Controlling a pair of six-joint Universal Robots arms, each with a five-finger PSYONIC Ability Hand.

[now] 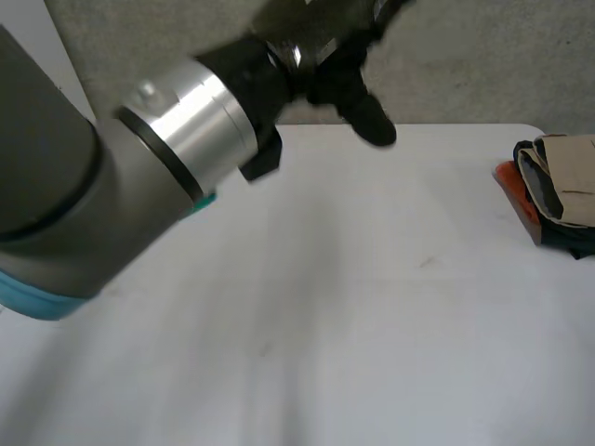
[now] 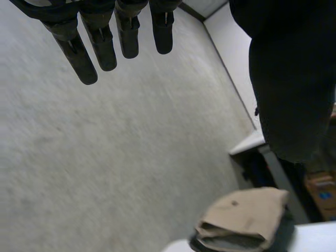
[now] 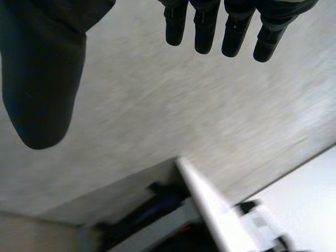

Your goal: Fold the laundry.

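Note:
A stack of folded laundry (image 1: 565,181) lies at the right edge of the white table (image 1: 372,279): a beige piece on top, dark pieces under it, an orange one lowest. My left arm reaches across from the left, and my left hand (image 1: 358,98) hangs over the table's far edge, well apart from the stack. In the left wrist view my left hand (image 2: 105,42) is open with straight fingers and holds nothing; the folded stack (image 2: 244,218) lies far beyond its fingertips. My right hand (image 3: 205,26) is open too, its fingers straight and empty above the grey floor.
Grey carpet floor (image 2: 105,157) lies beyond the table's far edge. A white table edge (image 3: 207,202) runs below my right hand, with dark objects on the floor beside it. The table's wide middle and front are bare white surface.

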